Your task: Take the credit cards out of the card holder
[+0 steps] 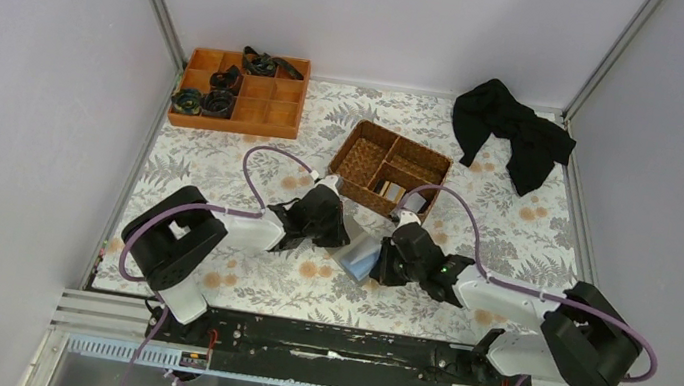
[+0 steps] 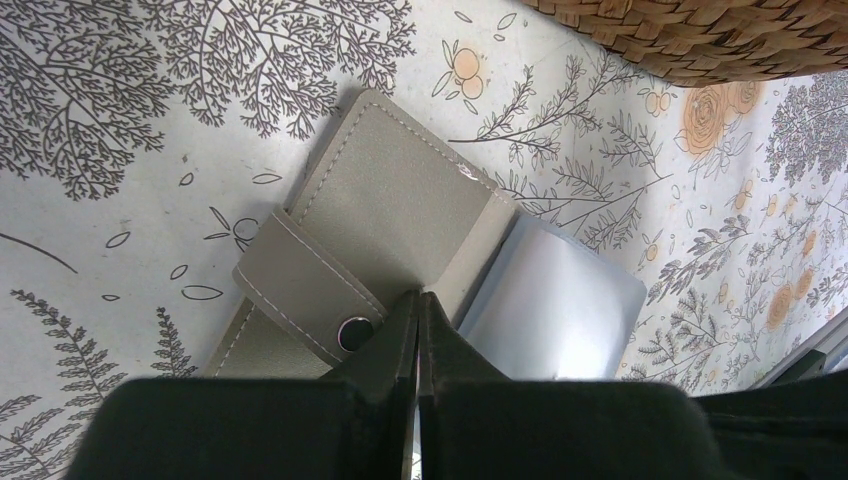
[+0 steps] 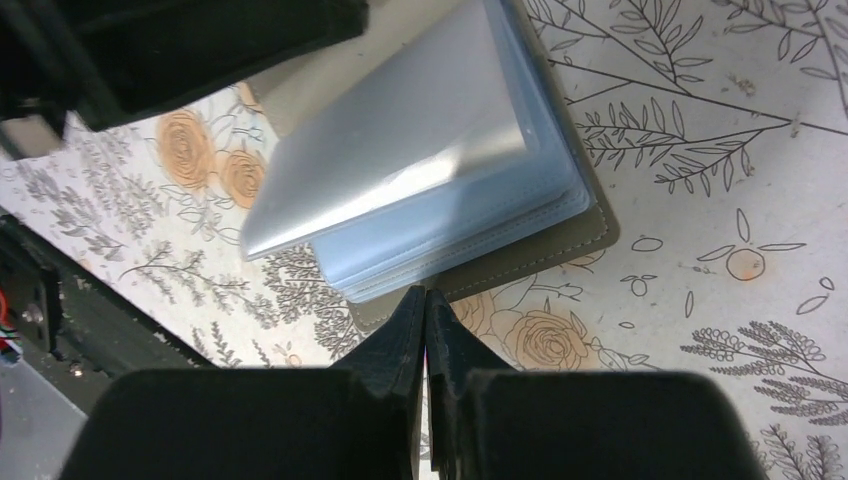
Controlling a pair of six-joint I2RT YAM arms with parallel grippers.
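Soft, even light, with sheeny glare on the card holder [image 3: 420,170].

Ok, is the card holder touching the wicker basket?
Apart. The left wrist view shows a strip of floral tablecloth between the card holder and the wicker basket.

left pincer [image 2: 418,305]: closed | right pincer [image 3: 427,300]: closed | both angled inward, low

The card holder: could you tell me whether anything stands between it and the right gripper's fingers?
Nothing visible does. The right gripper has its closed fingers at the edge of the card holder, only tablecloth beside them. The left gripper sits at its other panel, not between.
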